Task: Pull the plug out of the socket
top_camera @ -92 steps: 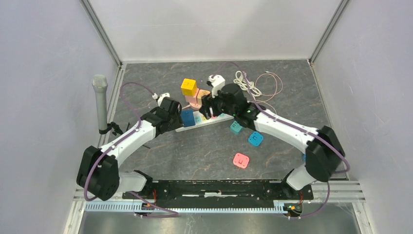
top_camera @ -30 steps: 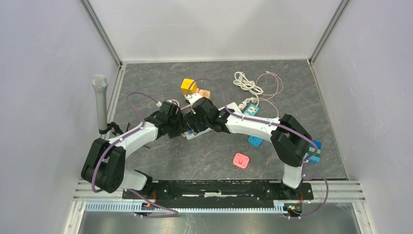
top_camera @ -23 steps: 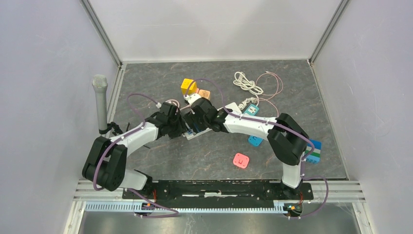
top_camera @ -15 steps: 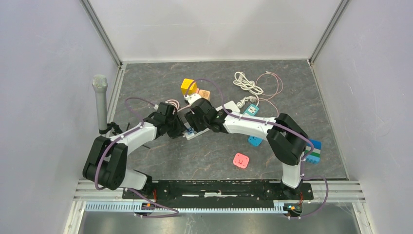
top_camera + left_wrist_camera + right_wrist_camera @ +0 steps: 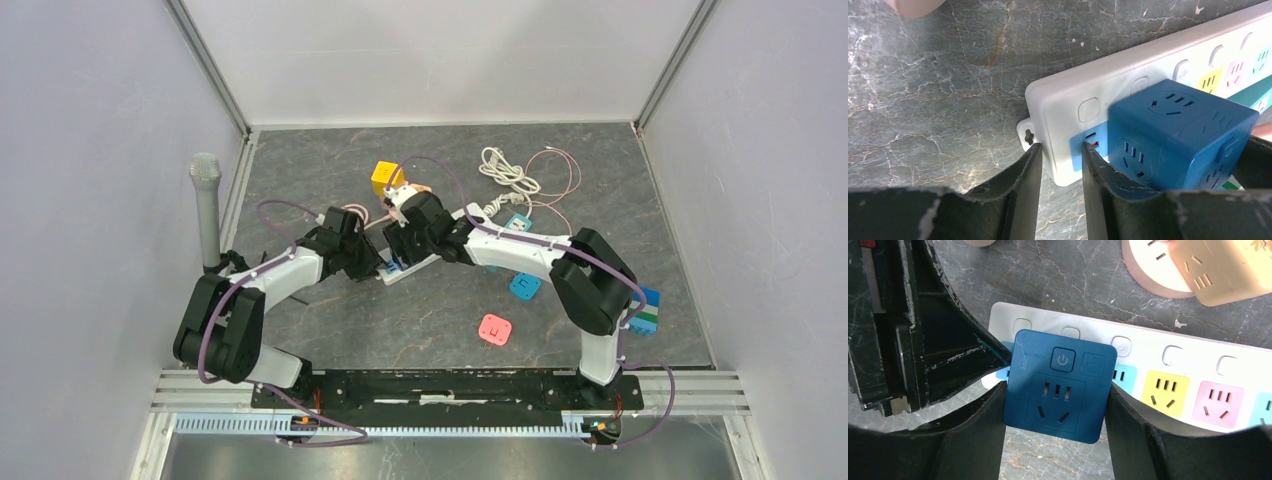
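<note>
The plug is a blue cube adapter (image 5: 1058,390) seated in the second outlet from the left end of the white socket strip (image 5: 1193,360). My right gripper (image 5: 1055,390) is shut on it, one finger pressed against each side face. In the left wrist view the blue plug (image 5: 1178,135) stands just right of my left gripper (image 5: 1058,160), whose fingers pinch the strip's end corner (image 5: 1063,110). From the top view both grippers meet at the strip's left end (image 5: 395,270), the left gripper (image 5: 375,262) coming from the left and the right gripper (image 5: 405,248) from the right.
A yellow cube (image 5: 386,178) and a peach plug (image 5: 420,190) lie just behind the strip. A coiled white cable (image 5: 505,168), a teal plug (image 5: 517,222), a blue plug (image 5: 524,285) and a pink plug (image 5: 494,329) lie to the right. A microphone (image 5: 206,210) stands at the left wall.
My left gripper's fingers have narrowed onto the strip's end. The right wrist has come down onto the blue plug. The strip has barely moved.
</note>
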Available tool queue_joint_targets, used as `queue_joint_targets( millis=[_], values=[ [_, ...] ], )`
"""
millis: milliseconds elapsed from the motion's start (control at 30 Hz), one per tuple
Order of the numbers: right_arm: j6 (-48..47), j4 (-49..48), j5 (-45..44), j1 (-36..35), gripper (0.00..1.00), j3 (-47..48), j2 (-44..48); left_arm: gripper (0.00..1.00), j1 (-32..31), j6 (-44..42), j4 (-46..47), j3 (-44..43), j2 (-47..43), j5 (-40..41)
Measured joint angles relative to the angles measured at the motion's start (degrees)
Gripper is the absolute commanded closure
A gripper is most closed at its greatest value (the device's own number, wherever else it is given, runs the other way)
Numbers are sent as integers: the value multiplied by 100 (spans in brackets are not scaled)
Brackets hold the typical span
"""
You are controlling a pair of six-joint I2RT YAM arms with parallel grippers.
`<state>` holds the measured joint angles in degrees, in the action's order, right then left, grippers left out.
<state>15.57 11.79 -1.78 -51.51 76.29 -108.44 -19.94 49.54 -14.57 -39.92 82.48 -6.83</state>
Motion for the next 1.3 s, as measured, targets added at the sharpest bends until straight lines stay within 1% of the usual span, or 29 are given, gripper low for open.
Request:
queue_joint_targets(
  millis=[233, 333, 500, 567, 867, 967, 1067, 1133, 1300],
  values=[
    [-302, -133, -686, -313, 100, -107, 20, 60, -4, 35, 0, 0, 26, 4],
    [-256, -291, -623, -243, 100, -284, 122, 60, -2, 37, 0, 0, 26, 4],
    [-35, -629, -96, 48, 100, -527, 221, 60, -2, 35, 2, 0, 26, 2],
    [-37, -706, -20, 66, 100, -577, 238, 60, -4, 35, 7, 0, 28, 0],
    [-323, -678, -573, -245, 100, -581, 254, 60, 0, 33, 7, 0, 37, -17],
    [-212, -686, -409, -114, 100, -584, 267, 60, 0, 33, 7, 0, 42, -20],
    [-63, -723, -4, 109, 100, -592, 273, 60, -4, 31, 37, -24, 79, -52],
    [-118, -715, 11, 83, 100, -592, 273, 60, -4, 31, 46, -59, 131, -92],
    [-382, -669, -555, -225, 100, -590, 273, 60, -4, 15, -9, -109, 173, -107]
  ],
)
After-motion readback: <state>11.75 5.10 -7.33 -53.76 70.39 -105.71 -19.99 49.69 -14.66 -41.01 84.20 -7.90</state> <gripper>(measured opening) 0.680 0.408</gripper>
